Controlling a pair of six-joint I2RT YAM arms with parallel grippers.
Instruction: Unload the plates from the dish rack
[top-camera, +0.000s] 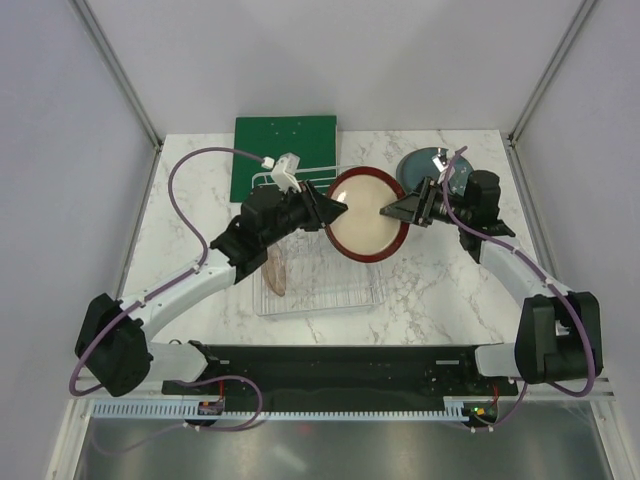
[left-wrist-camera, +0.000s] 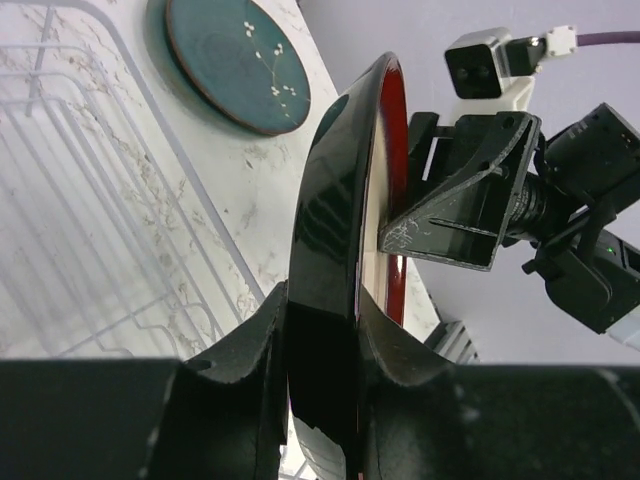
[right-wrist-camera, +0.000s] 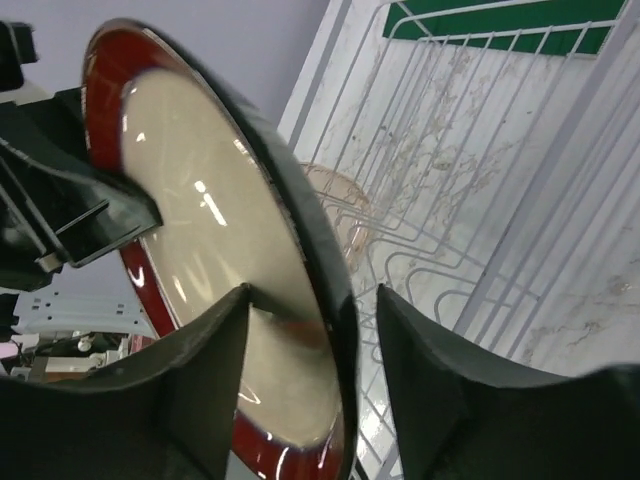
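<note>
The maroon-rimmed plate (top-camera: 365, 215) with a tan centre hangs face up in the air, over the right end of the white wire dish rack (top-camera: 320, 290). My left gripper (top-camera: 335, 208) is shut on its left rim (left-wrist-camera: 340, 230). My right gripper (top-camera: 392, 212) straddles the opposite rim (right-wrist-camera: 200, 230), its jaws apart with a gap still showing at the plate's dark back. A brownish-pink plate (top-camera: 276, 272) stands in the rack's left part. The dark teal plate (top-camera: 425, 165) lies flat on the table at the back right, partly behind the right arm.
A flat green board (top-camera: 285, 140) lies behind the rack at the back edge. The rack's wires (left-wrist-camera: 100, 200) run just below and left of the held plate. The enclosure's walls close in the table on both sides.
</note>
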